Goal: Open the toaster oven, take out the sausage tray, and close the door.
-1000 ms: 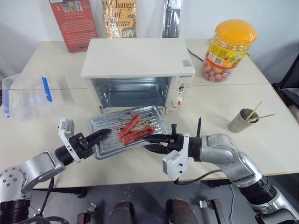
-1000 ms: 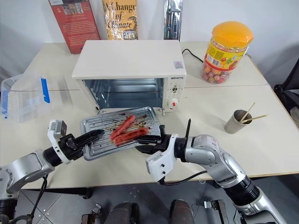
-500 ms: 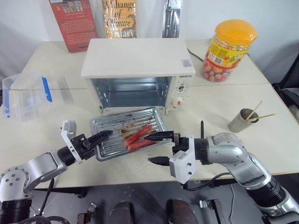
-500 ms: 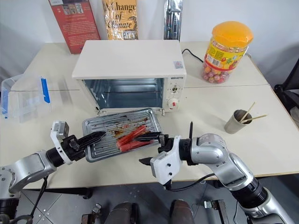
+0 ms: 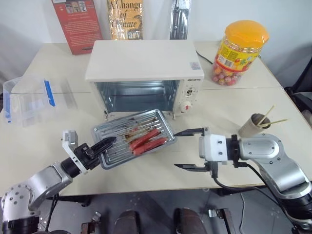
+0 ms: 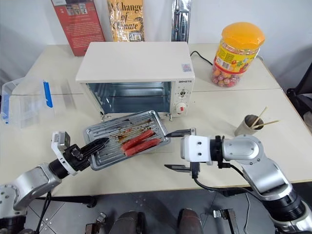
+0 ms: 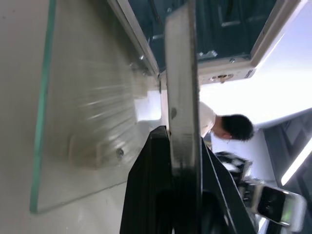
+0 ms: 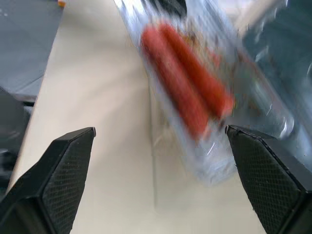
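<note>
1. Two grippers shared the shallow silver sausage tray (image 5: 134, 138) a second ago; now the right gripper (image 5: 189, 149) has let go, drawn off to the tray's right, and its black fingers stand wide apart and empty.
2. Only the left gripper (image 5: 102, 146) carries the tray, fingers clamped together on its near-left rim; the tray sits low, just in front of the cream-white toaster oven (image 5: 144, 78), with its red sausages (image 5: 146, 140) lying inside.
3. By judgement the tray is out, leaving the setting-down and the closing of the oven's glass door (image 7: 83, 117), which is folded down beneath the tray.
4. While over the door, the tray blocks it from swinging up.
5. Well clear stand a clear plastic box with blue clip (image 5: 30, 99), an orange-lidded candy jar (image 5: 238, 46) and a grey cup with chopsticks (image 5: 253, 125).
</note>
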